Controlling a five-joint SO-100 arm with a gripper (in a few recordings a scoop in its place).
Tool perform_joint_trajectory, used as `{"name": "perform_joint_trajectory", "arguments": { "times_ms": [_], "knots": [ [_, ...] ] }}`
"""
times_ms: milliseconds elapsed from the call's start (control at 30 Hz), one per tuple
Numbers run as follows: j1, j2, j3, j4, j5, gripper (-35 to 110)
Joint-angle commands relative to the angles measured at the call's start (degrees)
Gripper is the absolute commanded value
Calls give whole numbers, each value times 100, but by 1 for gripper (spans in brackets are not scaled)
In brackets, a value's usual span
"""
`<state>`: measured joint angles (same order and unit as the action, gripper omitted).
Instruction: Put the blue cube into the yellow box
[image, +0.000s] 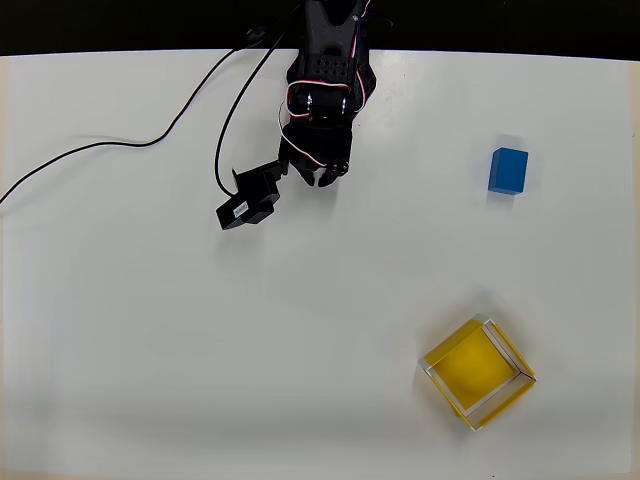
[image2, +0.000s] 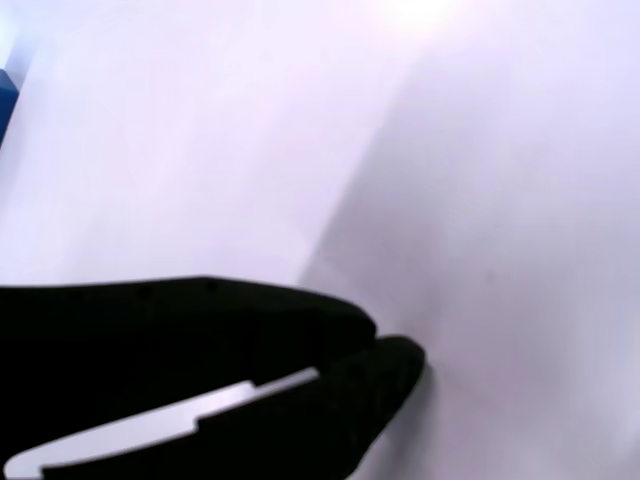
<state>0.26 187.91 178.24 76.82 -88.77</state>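
The blue cube (image: 509, 170) stands on the white table at the right, well away from the arm. A sliver of the blue cube (image2: 6, 100) shows at the left edge of the wrist view. The yellow box (image: 477, 371) sits open-topped and turned diagonally near the front right, with nothing inside. My black gripper (image: 322, 176) hangs at the top centre of the overhead view, far left of the cube. In the wrist view the gripper (image2: 385, 350) has its fingers pressed together over bare table, holding nothing.
A black cable (image: 150, 140) curls across the table's back left to the arm. A small black camera module (image: 250, 200) juts from the wrist to the left. The white table (image: 150, 350) ends at a dark back edge.
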Motion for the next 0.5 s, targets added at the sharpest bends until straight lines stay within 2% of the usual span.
{"name": "perform_joint_trajectory", "arguments": {
  "times_ms": [0, 467],
  "knots": [
    [-79, -255, -694, -53, -26, 1],
    [-958, -2153, -2883, -378, 1046, 20]
  ]
}}
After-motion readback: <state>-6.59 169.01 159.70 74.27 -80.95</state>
